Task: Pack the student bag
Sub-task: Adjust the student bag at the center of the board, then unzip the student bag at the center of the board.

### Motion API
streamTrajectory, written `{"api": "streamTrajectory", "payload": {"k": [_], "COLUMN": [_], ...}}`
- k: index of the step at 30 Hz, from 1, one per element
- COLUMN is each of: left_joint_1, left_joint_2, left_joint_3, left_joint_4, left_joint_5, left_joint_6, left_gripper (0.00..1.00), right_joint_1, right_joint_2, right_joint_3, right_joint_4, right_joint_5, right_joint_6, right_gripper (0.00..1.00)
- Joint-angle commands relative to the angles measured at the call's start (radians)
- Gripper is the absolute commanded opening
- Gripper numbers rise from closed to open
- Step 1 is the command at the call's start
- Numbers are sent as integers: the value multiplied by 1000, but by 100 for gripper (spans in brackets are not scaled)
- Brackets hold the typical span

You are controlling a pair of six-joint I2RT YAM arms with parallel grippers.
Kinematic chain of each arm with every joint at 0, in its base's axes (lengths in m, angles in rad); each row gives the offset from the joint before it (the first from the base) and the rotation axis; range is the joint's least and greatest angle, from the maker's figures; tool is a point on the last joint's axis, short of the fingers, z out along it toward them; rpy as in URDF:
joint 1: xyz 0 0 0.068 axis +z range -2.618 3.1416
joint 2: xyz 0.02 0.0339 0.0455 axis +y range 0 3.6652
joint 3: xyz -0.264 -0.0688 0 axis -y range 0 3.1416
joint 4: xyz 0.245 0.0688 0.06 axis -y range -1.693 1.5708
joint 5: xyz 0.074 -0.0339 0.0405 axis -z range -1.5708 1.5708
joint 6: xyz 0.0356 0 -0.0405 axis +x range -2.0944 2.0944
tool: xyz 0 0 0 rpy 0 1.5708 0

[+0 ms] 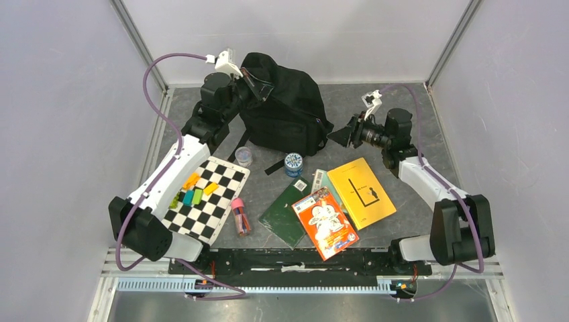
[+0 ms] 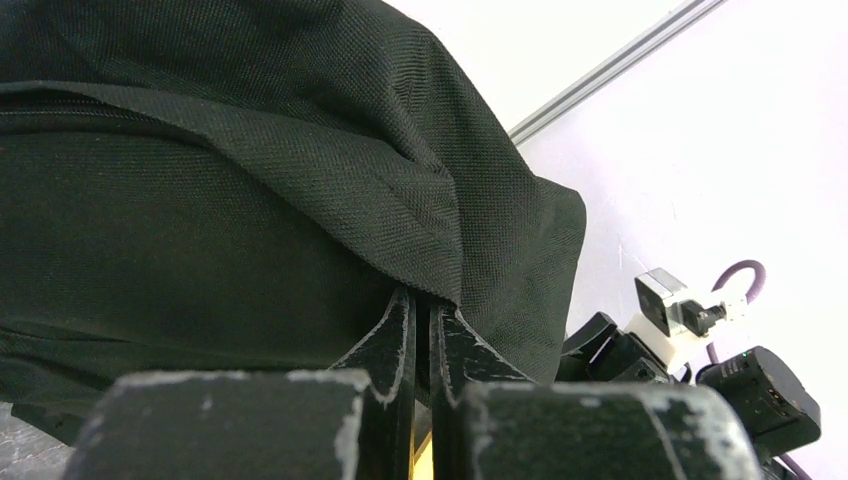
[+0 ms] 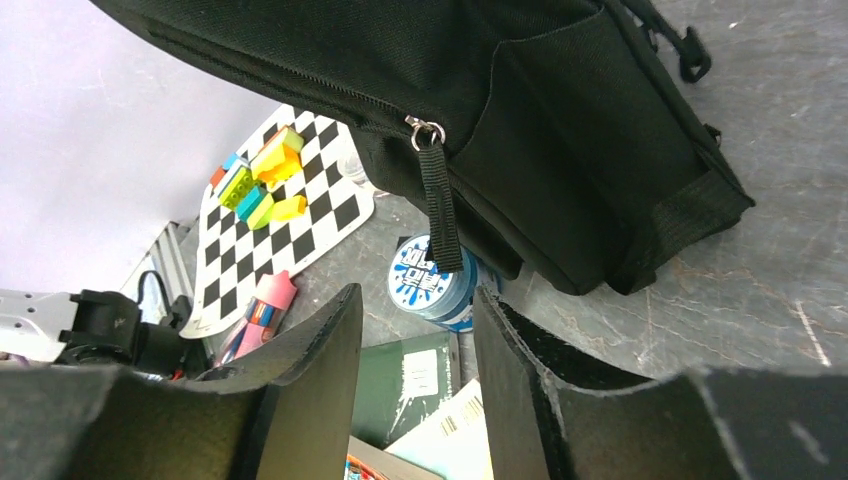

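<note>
Well, your left tool (image 2: pixel 424 312) had its fingers pinched together on a fold of the bag (image 1: pixel 288 117), which sat at the back of the worktop (image 1: pixel 349 100) (books (image 1: pixel 362 191) and a checkered board (image 1: pixel 211 201) lay nearer the arm bases). Your right tool (image 3: pixel 415 300) stood with fingers apart, the zip strap (image 3: pixel 440 220) hanging just ahead of the gap.

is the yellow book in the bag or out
Out. The yellow book lies flat on the table, in front of the student bag, beside the orange book.
</note>
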Motion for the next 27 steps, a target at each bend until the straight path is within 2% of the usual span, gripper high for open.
{"api": "streamTrajectory", "payload": {"k": [1,6,10,13,22,27], "left_joint_1": [-1,-1,-1,-1,-1,-1], "left_joint_2": [-19,-10,-6,-4,-9,-13], "left_joint_3": [-30,-3,11,18,23,22], "left_joint_4": [-41,-61,-67,-77,-88,-94], "left_joint_5": [-17,-15,-12,-15,-32,-39], "left_joint_6": [-20,-8,-6,-3,3,5], "left_gripper": [2,2,2,2,2,2], "right_joint_1": [-1,-1,-1,-2,-1,-2], "right_joint_2": [51,81,105,130,152,151], "right_joint_3": [29,33,44,54,49,44], "right_joint_4": [110,156,168,187,332,344], "right_joint_5": [-63,-69,-81,-89,-111,-101], "right_joint_6": [49,70,76,103,259,280], "right_gripper": [49,47,54,56,46,39]}}
